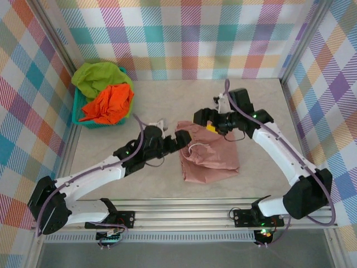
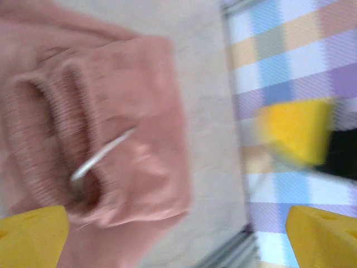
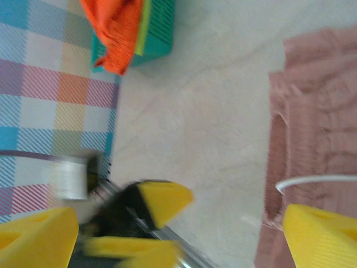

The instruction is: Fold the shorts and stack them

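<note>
Pink shorts point(image 1: 209, 159) lay folded mid-table, both grippers spread wide and empty: left gripper point(image 1: 181, 139) at their 10 o'clock, right gripper point(image 1: 202, 118) at 12. Overhead, orange shorts point(image 1: 109, 103) and green shorts point(image 1: 97, 77) filled the basket point(image 1: 78, 114); the left wrist view caught a drawstring point(image 2: 103, 153).

no text, label, brand or number can be read anywhere — the blurred wrist views could perhaps hide some.

Pink shorts point(image 1: 209, 159) folded; orange shorts point(image 1: 109, 104), green shorts point(image 1: 97, 77) crumpled.
</note>
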Tool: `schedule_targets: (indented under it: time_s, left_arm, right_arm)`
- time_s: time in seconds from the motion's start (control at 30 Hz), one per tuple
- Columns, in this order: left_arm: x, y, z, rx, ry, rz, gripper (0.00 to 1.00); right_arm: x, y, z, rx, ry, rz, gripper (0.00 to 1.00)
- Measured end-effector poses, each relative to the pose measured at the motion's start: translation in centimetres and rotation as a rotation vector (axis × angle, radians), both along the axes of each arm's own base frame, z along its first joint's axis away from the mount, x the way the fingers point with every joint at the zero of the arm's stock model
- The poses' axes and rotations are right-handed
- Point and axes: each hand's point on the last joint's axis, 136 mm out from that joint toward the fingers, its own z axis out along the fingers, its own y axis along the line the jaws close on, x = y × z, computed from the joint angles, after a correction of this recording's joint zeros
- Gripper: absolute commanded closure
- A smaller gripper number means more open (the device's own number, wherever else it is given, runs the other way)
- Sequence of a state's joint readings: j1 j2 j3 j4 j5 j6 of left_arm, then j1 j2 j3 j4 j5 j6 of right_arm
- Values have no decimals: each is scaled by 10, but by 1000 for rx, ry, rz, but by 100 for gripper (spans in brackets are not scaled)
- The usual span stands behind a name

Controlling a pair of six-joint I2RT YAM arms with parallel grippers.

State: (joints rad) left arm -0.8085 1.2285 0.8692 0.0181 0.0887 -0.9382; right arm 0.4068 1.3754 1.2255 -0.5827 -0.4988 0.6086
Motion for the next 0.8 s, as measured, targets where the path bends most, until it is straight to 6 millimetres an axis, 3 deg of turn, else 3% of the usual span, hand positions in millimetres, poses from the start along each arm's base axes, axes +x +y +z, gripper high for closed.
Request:
schedule_targets:
  time_s: [0.1, 0.17, 0.23, 0.4, 0.5, 0.63, 0.8]
  left_arm:
    - [14, -31, 27, -86, -14, -60, 0]
    - [24, -54, 26, -132, 7, -100, 0]
    - [33, -73, 11, -154, 48, -126, 0]
    - [44, -101, -59, -145, 194, -141, 0]
    - [43, -101, -98, -120, 253, -123, 0]
    - [28, -80, -144, -68, 313, -86, 0]
    - [23, -70, -147, -93, 275, -77, 0]
  right_arm:
    - [-4, -27, -56, -26, 136, -77, 1]
    - [-5, -45, -81, -24, 196, -135, 1]
    - [-7, -60, -98, -9, 238, -187, 0]
    - [-14, -83, -126, 17, 289, -266, 1]
    - [-22, -92, -143, 12, 326, -295, 1]
    - [-33, -108, -167, 5, 385, -348, 1]
    - [-41, -118, -190, 6, 449, -380, 0]
